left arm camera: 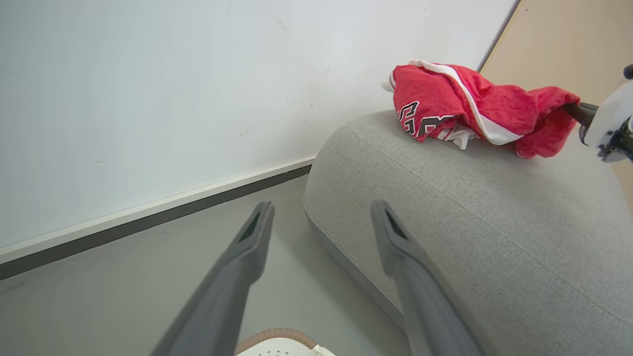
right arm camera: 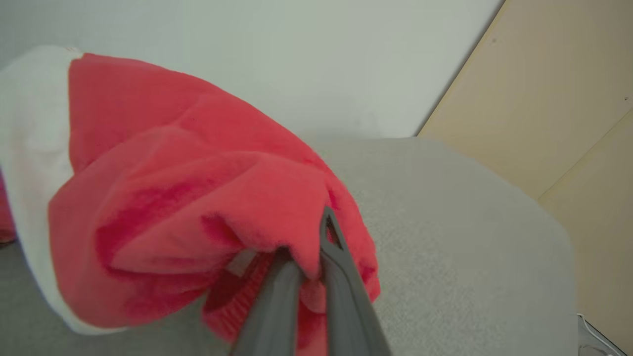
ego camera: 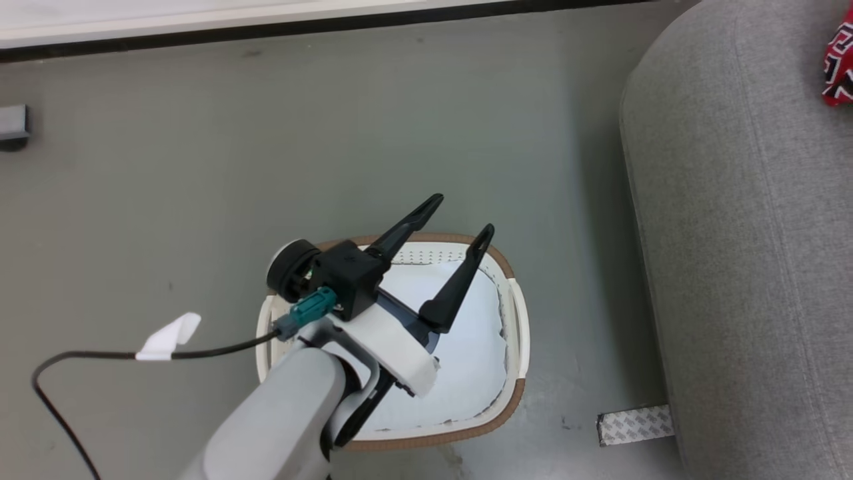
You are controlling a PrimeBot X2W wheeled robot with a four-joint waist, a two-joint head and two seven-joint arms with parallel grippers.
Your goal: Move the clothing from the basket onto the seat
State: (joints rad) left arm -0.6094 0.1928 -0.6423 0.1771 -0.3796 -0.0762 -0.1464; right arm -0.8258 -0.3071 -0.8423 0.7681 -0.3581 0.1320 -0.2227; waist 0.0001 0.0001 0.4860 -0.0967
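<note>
The red clothing (left arm camera: pixel 465 106) with white stripes and black-and-white numerals lies bunched on the grey seat (left arm camera: pixel 470 232); a corner of it shows in the head view (ego camera: pixel 840 63) at the seat's (ego camera: pixel 746 233) far right. My right gripper (right arm camera: pixel 309 257) is shut on a fold of that red fabric (right arm camera: pixel 198 198), just above the cushion (right arm camera: pixel 470 237). My left gripper (ego camera: pixel 463 217) hangs open and empty over the cream basket (ego camera: pixel 516 320), fingers pointing towards the floor beyond it. In the left wrist view that gripper (left arm camera: pixel 321 217) frames the seat's edge, and the basket's rim (left arm camera: pixel 277 338) peeks in below.
A pale bluish-white cloth (ego camera: pixel 466 353) lines the basket's bottom. Grey floor (ego camera: pixel 266 167) surrounds the basket, with a wall skirting (ego camera: pixel 266 27) behind. A black cable with a white tag (ego camera: pixel 166 337) trails left. A taped strip (ego camera: pixel 633 425) lies by the seat's base.
</note>
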